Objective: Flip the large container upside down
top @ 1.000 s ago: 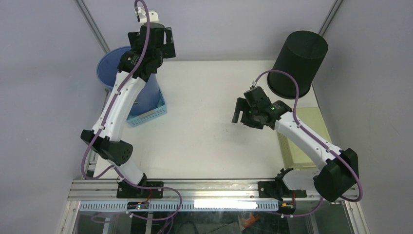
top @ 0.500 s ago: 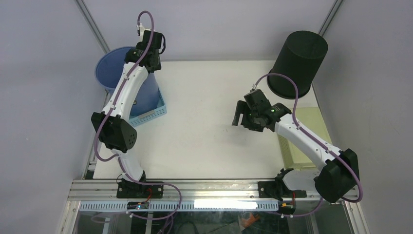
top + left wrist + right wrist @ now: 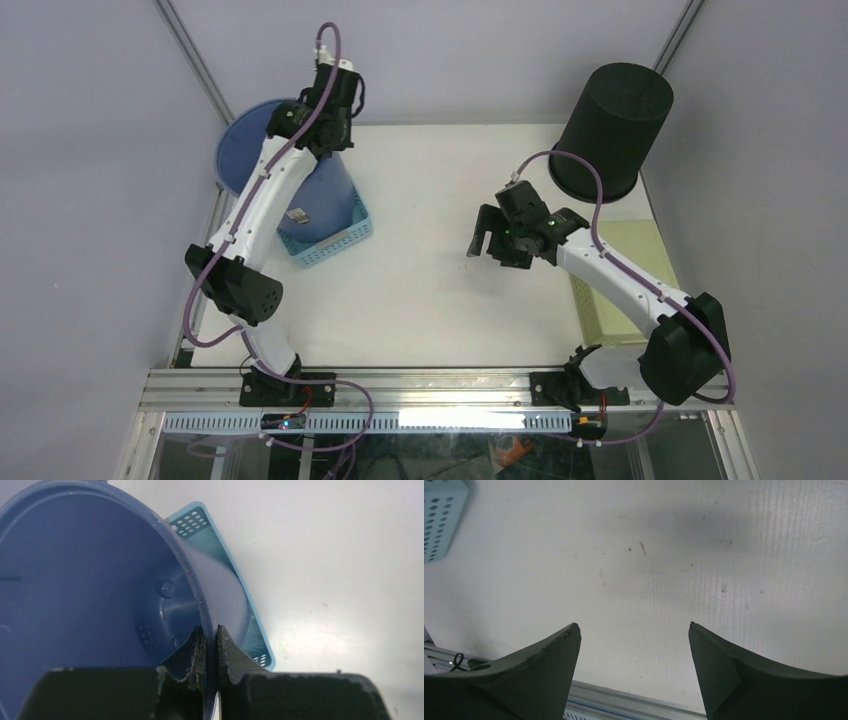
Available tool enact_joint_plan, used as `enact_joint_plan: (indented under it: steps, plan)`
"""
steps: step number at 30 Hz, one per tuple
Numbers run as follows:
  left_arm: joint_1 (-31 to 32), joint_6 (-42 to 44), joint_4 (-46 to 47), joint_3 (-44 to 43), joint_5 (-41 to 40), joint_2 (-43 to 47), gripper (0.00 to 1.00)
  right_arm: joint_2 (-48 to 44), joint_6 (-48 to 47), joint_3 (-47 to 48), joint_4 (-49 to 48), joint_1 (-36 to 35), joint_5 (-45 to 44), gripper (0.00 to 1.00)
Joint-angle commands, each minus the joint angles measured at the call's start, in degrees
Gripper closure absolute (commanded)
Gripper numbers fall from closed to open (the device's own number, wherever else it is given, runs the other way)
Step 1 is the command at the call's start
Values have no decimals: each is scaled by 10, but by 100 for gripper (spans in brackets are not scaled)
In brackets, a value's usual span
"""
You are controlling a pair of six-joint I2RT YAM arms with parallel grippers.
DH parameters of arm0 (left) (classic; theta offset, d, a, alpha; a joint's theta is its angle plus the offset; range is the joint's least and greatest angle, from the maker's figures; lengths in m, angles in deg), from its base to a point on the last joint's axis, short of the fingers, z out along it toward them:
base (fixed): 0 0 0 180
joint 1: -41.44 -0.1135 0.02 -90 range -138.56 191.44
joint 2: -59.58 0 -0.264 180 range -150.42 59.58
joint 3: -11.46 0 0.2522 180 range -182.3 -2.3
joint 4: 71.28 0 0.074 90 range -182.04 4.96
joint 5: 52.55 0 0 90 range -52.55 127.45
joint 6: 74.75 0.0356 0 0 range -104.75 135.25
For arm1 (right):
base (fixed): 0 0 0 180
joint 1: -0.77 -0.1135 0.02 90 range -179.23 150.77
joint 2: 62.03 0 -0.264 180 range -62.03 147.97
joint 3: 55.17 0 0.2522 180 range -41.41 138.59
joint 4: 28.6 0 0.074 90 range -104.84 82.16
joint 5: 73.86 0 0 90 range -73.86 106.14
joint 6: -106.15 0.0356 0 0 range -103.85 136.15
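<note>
Top view: left pincer (image 3: 322, 125) sits on the rim of the blue bucket (image 3: 250, 150) at the far-left corner of the surface (image 3: 430, 290). The bucket is mouth-up against the perforated basket (image 3: 345, 238); can't tell if it stands inside. The black bin (image 3: 610, 125) is well apart. Left wrist: jaws clamped on the bucket wall, one finger inside, one outside, so the grasp step looks done. Right wrist: right pincer (image 3: 634, 630) is apart, holding nothing, over bare surface. Next, probably: lift, clear the basket, roll the wrist; a thin rim grip may slip.
</note>
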Motion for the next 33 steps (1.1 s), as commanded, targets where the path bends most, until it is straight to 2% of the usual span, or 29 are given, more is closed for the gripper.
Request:
enact_joint_plan:
  steps: [1,10,13,19,23,26,30,33]
  plan:
    - [81,54,28,-83,-58,46,100,11,21,30,-58,-9,42,17]
    - [101,56,35,-165,-66,74,100,54,47,29,-100,-46,75,17]
    - [105,51,52,-182,-34,98,100,56,48,33,-94,-47,65,17]
    - [105,-16,89,-182,177,125,100,0,29,70,-32,-31,-31,17]
    - [108,-86,128,-139,345,112,100,-67,-1,125,52,20,-103,16]
    - [117,-146,204,-65,465,111,100,-128,-31,187,121,59,-189,16]
    - [139,-233,341,38,630,101,100,-199,-43,268,190,62,-325,17]
    - [163,-292,444,113,679,88,100,-223,-48,295,225,63,-367,17]
